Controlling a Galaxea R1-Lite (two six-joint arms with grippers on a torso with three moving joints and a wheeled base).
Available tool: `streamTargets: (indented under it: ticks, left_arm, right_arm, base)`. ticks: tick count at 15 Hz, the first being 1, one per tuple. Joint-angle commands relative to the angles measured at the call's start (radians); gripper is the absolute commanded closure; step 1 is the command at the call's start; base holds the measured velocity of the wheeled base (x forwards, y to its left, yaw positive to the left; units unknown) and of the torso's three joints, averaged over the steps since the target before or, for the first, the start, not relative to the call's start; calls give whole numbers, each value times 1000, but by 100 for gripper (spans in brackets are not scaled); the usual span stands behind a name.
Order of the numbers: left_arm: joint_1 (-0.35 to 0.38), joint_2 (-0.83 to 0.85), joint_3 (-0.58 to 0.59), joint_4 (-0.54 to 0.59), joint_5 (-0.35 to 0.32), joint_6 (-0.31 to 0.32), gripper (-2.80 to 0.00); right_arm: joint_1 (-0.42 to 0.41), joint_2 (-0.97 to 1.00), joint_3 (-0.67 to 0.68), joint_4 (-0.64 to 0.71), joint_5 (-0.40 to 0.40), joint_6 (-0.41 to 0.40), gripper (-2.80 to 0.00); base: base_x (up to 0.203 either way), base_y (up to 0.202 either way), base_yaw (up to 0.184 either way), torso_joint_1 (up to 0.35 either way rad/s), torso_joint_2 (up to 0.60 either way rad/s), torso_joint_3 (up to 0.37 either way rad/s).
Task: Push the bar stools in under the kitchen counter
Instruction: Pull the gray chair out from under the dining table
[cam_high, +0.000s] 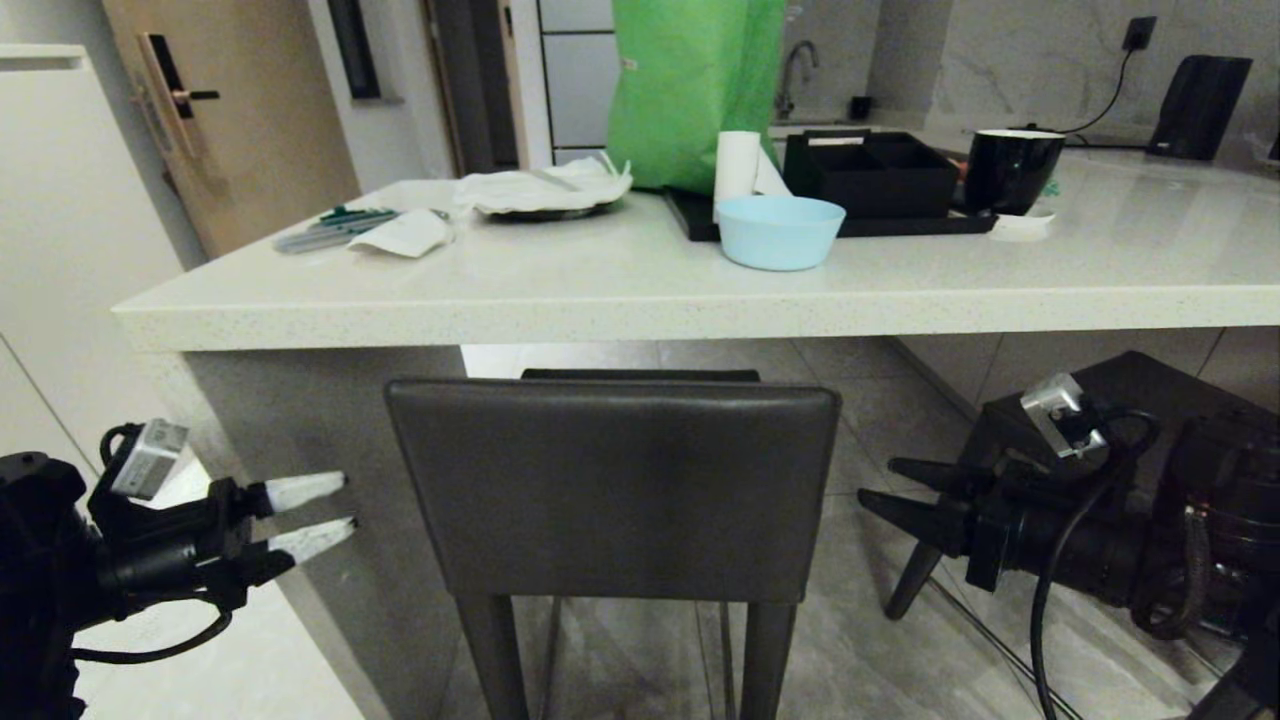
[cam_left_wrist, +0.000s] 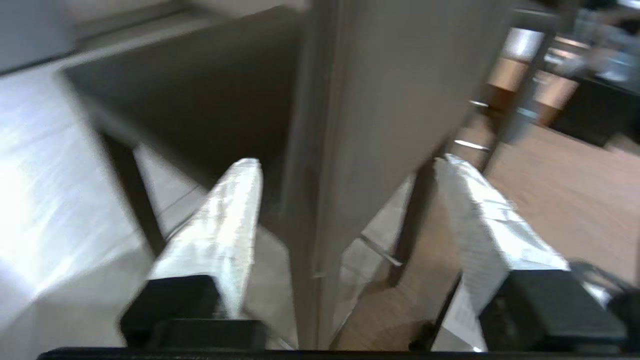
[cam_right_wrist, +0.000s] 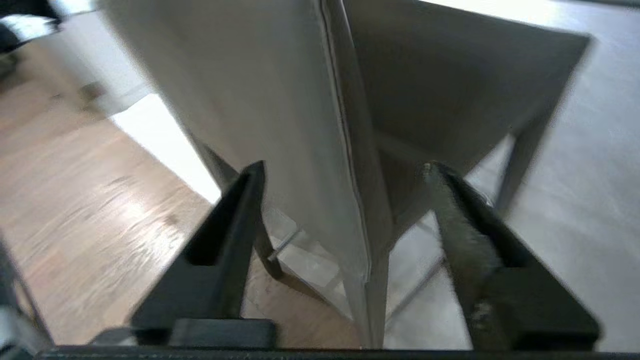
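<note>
One of the bar stools (cam_high: 612, 490) stands in front of me with its dark grey backrest just below the edge of the kitchen counter (cam_high: 640, 300). My left gripper (cam_high: 345, 508) hangs open a short way off the backrest's left edge, its white-wrapped fingers pointing at it. My right gripper (cam_high: 872, 485) is open just off the right edge. In the left wrist view the backrest's side edge (cam_left_wrist: 380, 100) lies ahead of the open left gripper (cam_left_wrist: 347, 161). The right wrist view shows the backrest (cam_right_wrist: 280, 100) ahead of the open right gripper (cam_right_wrist: 345, 167). A second stool (cam_high: 1140, 385) shows partly behind my right arm.
The counter carries a green bag (cam_high: 690, 90), a blue bowl (cam_high: 780, 232), a black tray (cam_high: 870, 228) with boxes, a black pot (cam_high: 1010, 170) and a plate with napkins (cam_high: 545, 190). The counter's panel leg (cam_high: 320, 430) stands right behind my left gripper. A white cabinet (cam_high: 60, 250) is at the far left.
</note>
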Motion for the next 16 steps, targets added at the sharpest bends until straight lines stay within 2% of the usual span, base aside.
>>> streamTargets:
  ticks: [1,3,5,10,13,16]
  left_arm:
    - [-16,37,-57,-9,-45,-1,-280]
    - [-39,58,-92,-9,-67,-4,-280]
    - [-70,72,-109,-9,-67,-5,-280]
    - [-111,119,-188,-9,-61,-40,-280]
    - [-123,127,-188,-9,-59,-68,-280]
    - [-151,155,-196,-9,-56,-83,-280]
  right_arm:
    - [-58,141,-1,-144,178,-5,-280]
    - [-61,237,-11,-261,242,-7,-280]
    - [-42,307,-40,-335,259,-7,-280]
    - [16,390,-165,-348,258,-5,-280]
    - [80,419,-232,-343,252,-2,-280]
    - [104,450,-260,-344,223,-2,-280]
  base:
    - [0,0,0,0,0,0]
    - [0,0,0,0,0,0]
    - [0,0,0,0,0,0]
    - [0,0,0,0,0,0]
    - [0,0,0,0,0,0]
    - [0,0,0,0,0,0]
